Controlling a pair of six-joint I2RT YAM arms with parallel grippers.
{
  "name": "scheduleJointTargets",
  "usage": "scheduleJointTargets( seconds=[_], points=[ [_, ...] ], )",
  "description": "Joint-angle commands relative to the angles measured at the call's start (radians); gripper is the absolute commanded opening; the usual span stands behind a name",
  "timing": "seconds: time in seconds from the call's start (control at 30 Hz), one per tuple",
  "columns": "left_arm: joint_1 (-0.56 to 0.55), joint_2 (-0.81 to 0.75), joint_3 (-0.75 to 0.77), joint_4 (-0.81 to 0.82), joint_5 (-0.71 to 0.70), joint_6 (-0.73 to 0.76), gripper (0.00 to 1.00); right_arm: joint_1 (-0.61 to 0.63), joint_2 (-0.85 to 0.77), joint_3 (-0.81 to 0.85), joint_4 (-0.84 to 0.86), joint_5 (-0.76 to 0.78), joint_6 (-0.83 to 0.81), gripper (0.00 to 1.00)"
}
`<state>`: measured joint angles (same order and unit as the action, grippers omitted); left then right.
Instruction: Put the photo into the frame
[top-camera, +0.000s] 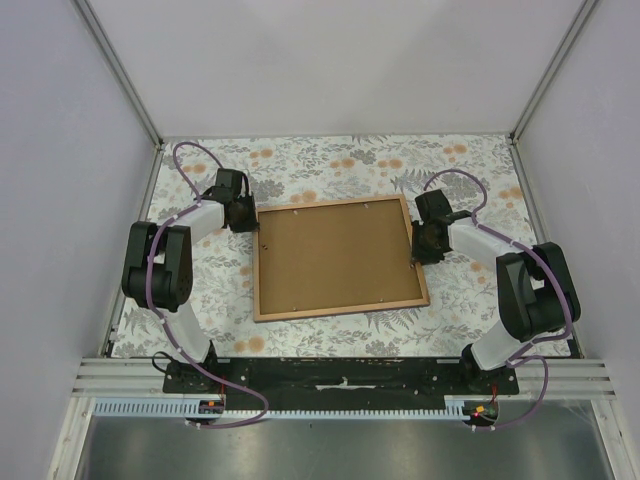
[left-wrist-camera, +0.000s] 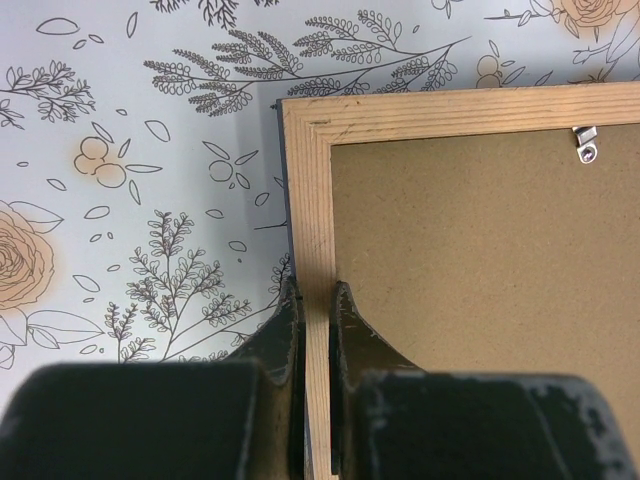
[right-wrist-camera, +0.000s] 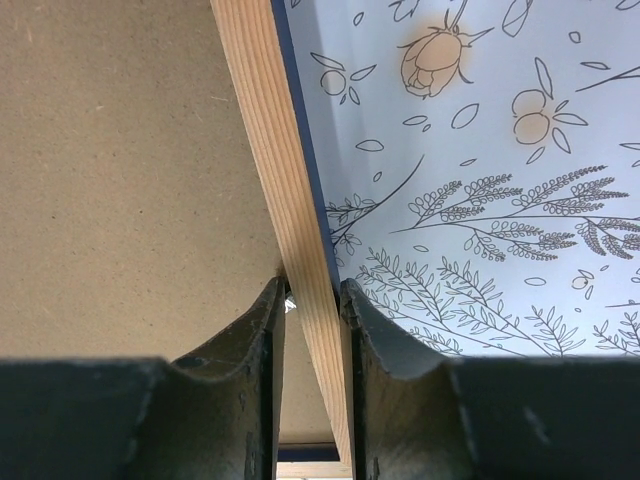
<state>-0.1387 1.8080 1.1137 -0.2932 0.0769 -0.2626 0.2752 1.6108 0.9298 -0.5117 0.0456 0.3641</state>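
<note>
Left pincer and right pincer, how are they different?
The left pincer grips the frame's left edge close to a corner; the right pincer grips the right edge farther from any corner. A metal clip shows ahead of the left pincer, none ahead of the right pincer. Both straddle the wooden rim, one finger over the brown board.

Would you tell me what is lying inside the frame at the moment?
A brown fibreboard backing panel fills the frame, with a small metal clip at its edge. It covers everything beneath, so whether the photo is under it cannot be seen.
</note>
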Motion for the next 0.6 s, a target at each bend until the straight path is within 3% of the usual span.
scheduleJointTargets(
  seconds=[0.0,0.4,0.57],
  points=[
    [0.007,0.022,0.018,-0.001,-0.043,0.045,0.02,0.002,-0.014,-0.005,0.024,0.005,0.007,0.28],
    [0.011,0.010,0.009,0.005,-0.046,0.013,0.02,0.002,0.003,0.006,0.024,-0.018,0.012,0.01],
    [0.016,0.004,0.011,0.008,-0.035,-0.020,0.02,0.004,0.003,0.006,0.024,-0.016,0.018,0.00]
  ],
)
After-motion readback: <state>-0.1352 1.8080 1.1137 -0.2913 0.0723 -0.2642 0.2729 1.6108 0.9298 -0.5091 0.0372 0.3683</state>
